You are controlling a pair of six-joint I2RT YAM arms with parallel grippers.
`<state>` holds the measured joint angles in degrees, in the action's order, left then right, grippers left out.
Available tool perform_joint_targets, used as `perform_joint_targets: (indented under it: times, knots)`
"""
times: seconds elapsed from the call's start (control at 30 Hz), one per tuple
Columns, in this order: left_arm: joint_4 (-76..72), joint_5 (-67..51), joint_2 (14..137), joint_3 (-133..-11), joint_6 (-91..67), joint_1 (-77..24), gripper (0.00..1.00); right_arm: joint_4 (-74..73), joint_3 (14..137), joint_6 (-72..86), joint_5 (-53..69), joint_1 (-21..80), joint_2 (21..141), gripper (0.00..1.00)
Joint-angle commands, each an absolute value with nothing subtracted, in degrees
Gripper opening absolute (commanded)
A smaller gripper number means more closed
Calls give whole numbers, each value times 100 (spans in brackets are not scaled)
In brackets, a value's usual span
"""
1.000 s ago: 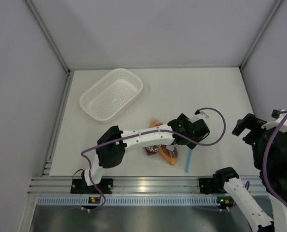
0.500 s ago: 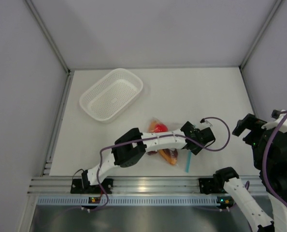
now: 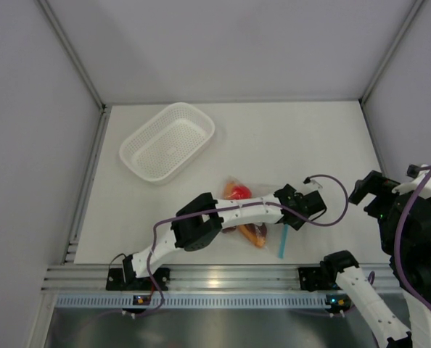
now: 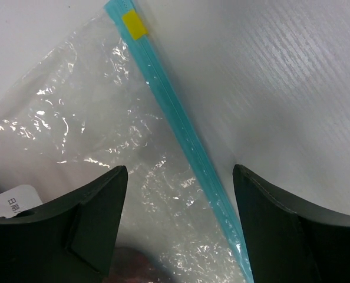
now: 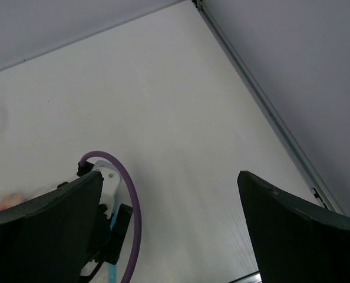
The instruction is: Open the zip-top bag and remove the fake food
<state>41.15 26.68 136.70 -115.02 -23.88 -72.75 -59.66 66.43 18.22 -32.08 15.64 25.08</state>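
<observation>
The zip-top bag (image 3: 261,191) lies flat on the table, its light blue zip strip (image 3: 281,241) on its right side. Inside it I see a red ball (image 3: 237,192), an orange slice (image 3: 257,234) and a dark piece (image 3: 228,229) partly under my left arm. My left gripper (image 3: 294,214) is open and low over the zip edge. In the left wrist view the gripper (image 4: 178,171) straddles the strip (image 4: 181,127) and clear bag film (image 4: 92,118); a yellow tab (image 4: 134,25) marks the strip's far end. My right gripper (image 3: 368,190) is open and empty, held high at the right, and also shows in the right wrist view (image 5: 169,174).
A white perforated basket (image 3: 208,134) stands at the back left, with nothing in it. Grey walls close in the table on the left, back and right. The aluminium rail with both arm bases (image 3: 215,277) runs along the near edge.
My left arm has stretched out to the right and lowered, bringing its gripper down over the bag's zip edge. The bag, the food and my right arm have not moved.
</observation>
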Motion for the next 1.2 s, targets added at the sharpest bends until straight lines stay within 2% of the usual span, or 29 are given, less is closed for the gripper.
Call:
perform_joint_targets:
  times: [0.0,0.23,0.37,0.43,0.5,0.53,0.77,0.9,1.03,1.17]
  knots:
    - [4175,2470,13983,-11479,-2531,-7269,76,-5871,6688,1811,-3138,1617,2461,99]
    - [4166,2215,13983,-11215,-2786,-7120,61,-5836,6662,1802,-3094,1626,2452,99]
    - [4149,1776,14097,-11110,-2926,-6996,49,-5819,6645,1802,-3059,1617,2461,99]
    - [4157,1767,14124,-11092,-2953,-6961,48,-5818,6653,1802,-3050,1626,2452,99]
    - [4148,1898,14045,-11031,-3005,-6970,61,-5801,6653,1784,-3041,1617,2452,99]
    - [4114,1951,13984,-10969,-3006,-6970,63,-5801,6636,1784,-3041,1626,2470,99]
    - [4008,2223,13440,-10969,-2690,-6961,68,-5774,6627,1775,-3015,1626,2470,99]
    - [3929,2206,13149,-11004,-2514,-6795,74,-5774,6618,1758,-3023,1626,2452,99]
    - [3719,1454,12920,-11013,-2067,-6434,89,-5774,6618,1732,-2988,1626,2435,99]
    - [3481,662,12788,-10942,-1434,-6056,92,-5731,6609,1670,-2874,1626,2382,100]
